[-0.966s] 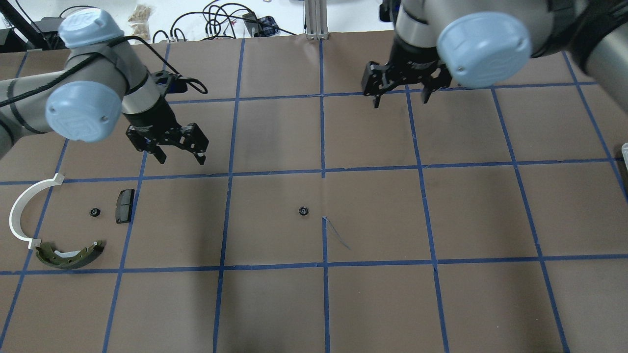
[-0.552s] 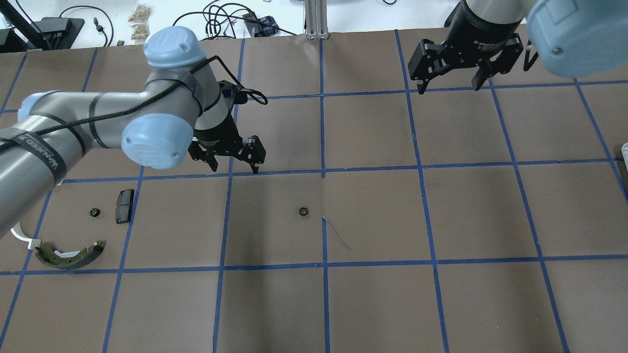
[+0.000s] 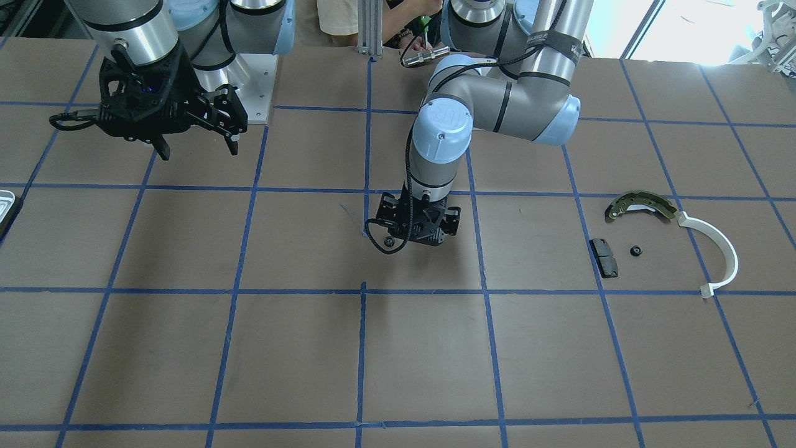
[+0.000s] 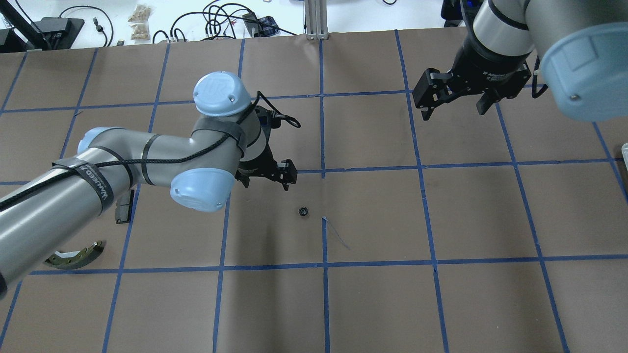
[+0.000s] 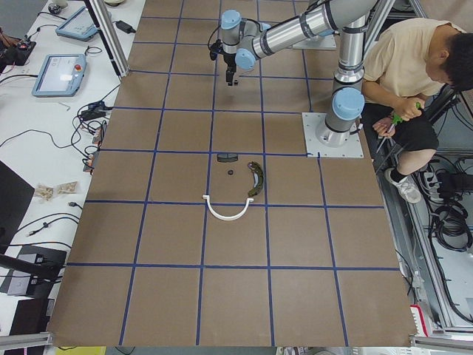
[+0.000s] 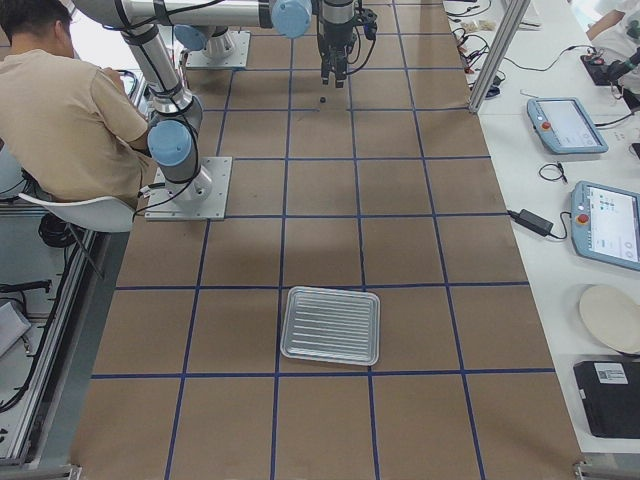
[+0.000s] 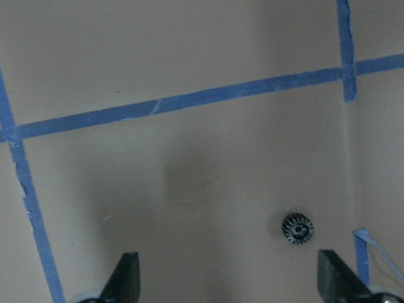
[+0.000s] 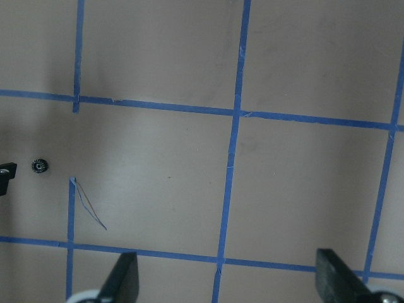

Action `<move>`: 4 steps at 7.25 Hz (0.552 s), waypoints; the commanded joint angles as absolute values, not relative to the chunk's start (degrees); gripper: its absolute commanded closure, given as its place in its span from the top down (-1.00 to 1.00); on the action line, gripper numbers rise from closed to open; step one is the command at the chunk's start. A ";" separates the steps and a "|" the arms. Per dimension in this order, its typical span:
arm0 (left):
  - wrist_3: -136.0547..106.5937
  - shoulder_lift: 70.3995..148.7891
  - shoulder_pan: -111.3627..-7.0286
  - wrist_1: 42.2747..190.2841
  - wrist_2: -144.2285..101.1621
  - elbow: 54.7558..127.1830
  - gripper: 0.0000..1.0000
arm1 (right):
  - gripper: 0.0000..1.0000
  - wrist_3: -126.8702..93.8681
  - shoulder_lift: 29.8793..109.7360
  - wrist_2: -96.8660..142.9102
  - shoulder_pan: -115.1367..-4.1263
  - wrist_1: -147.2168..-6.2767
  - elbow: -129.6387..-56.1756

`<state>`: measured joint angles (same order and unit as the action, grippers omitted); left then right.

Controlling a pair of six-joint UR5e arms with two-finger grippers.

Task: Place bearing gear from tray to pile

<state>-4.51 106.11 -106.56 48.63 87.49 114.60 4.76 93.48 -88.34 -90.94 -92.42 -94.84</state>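
A small black bearing gear (image 4: 303, 211) lies on the brown paper near the table's middle; it also shows in the front view (image 3: 389, 242) and the left wrist view (image 7: 297, 228). My left gripper (image 4: 265, 183) is open and empty, low over the table just left of and beyond this gear. The pile lies at the table's left: an olive-gold brake shoe (image 3: 640, 204), a white arc (image 3: 721, 249), a black pad (image 3: 604, 257) and a second small gear (image 3: 635, 251). My right gripper (image 4: 454, 113) is open and empty, raised at the far right. The silvery tray (image 6: 291, 350) is empty.
Blue tape lines grid the brown paper. A thin blue thread lies right of the middle gear. Cables and boxes (image 4: 230, 22) lie beyond the table's far edge. A seated person (image 5: 414, 66) is by the robot base.
My left arm has swung right from above the pile to the middle gear and has come lower. My right gripper has moved to the right. Both stayed open.
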 commanded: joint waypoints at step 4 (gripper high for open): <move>-4.48 110.12 -109.51 40.17 87.54 117.42 0.80 | 1.00 5.88 88.15 -90.09 -91.05 -89.04 -87.87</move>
